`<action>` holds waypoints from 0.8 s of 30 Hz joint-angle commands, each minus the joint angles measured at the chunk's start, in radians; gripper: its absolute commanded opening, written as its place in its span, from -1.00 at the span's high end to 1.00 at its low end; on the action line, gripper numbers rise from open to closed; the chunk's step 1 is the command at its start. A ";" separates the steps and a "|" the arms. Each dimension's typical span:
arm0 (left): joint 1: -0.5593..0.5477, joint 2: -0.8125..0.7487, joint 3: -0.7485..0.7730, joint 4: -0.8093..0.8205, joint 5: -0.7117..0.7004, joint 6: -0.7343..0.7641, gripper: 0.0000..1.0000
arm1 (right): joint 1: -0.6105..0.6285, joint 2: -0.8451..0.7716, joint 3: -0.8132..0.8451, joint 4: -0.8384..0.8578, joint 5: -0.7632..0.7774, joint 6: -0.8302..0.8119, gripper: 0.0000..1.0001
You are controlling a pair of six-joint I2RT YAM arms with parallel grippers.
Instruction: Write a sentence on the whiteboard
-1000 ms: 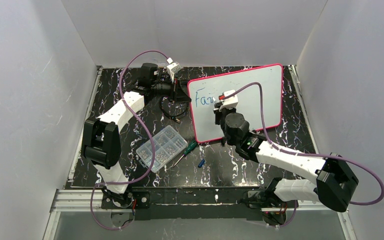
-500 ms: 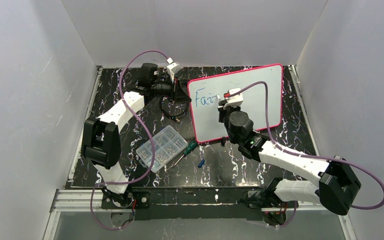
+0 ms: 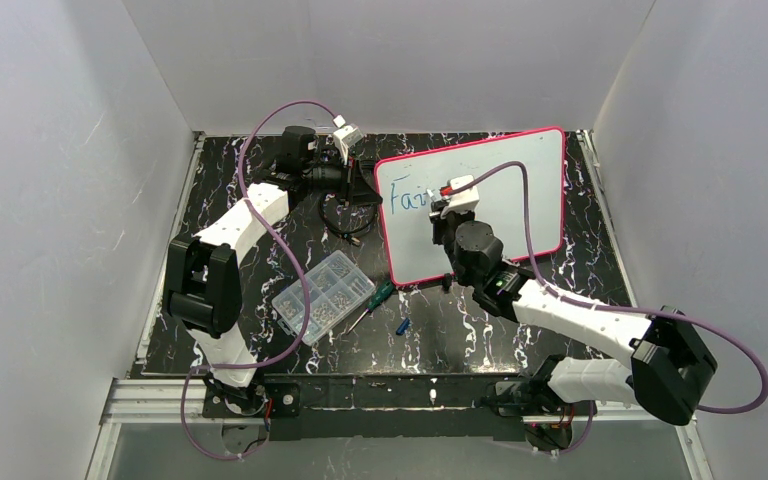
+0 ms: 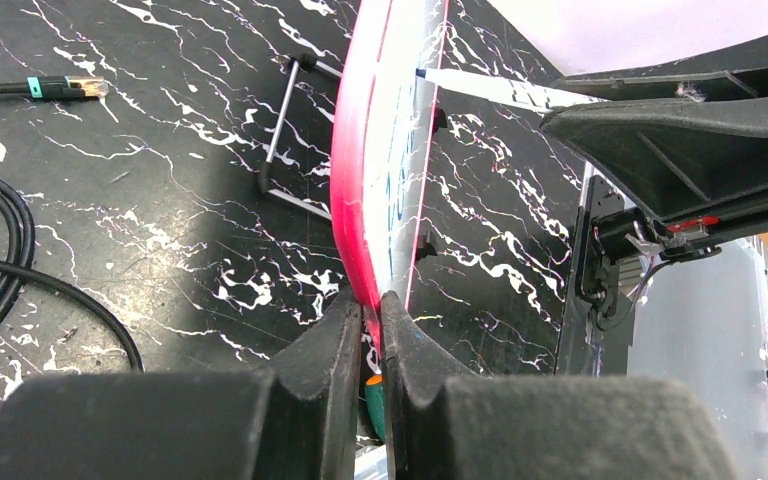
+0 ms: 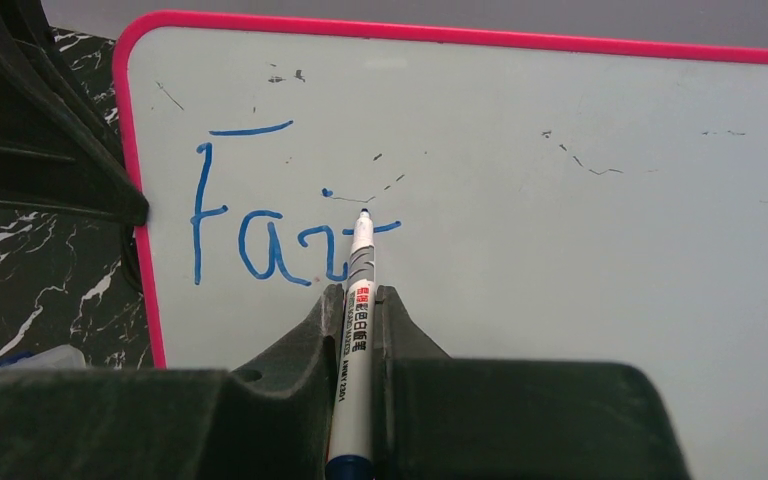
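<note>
The whiteboard point(image 3: 505, 195) stands tilted on its pink frame at the back of the table. My left gripper point(image 3: 365, 186) is shut on the board's left edge, its jaws pinching the pink rim point(image 4: 360, 200). Above the board's left half, my right gripper point(image 3: 442, 205) is shut on a white marker point(image 5: 361, 255) with a blue end. The marker's tip rests on the board beside the sentence point(image 5: 260, 230). In blue it reads "Fai", followed by a short horizontal stroke. The same writing shows small in the top view point(image 3: 407, 198).
A clear parts box point(image 3: 322, 296) lies on the black marbled table in front of the board. Beside it are a green-handled screwdriver point(image 3: 378, 295) and a small blue cap point(image 3: 402, 326). Black cables point(image 4: 0, 260) and a wire stand point(image 4: 285, 130) lie behind the board.
My right gripper with the marker shifted a little right along the board, then back left and up. The left gripper has kept its hold on the board's edge.
</note>
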 commanded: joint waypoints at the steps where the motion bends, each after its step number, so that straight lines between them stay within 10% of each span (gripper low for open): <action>1: -0.016 -0.052 0.006 -0.049 0.051 0.025 1.00 | -0.003 0.012 0.041 0.068 0.010 -0.028 0.97; 24: -0.015 -0.048 0.008 -0.051 0.051 0.025 1.00 | -0.003 -0.049 -0.091 -0.024 0.034 0.100 0.97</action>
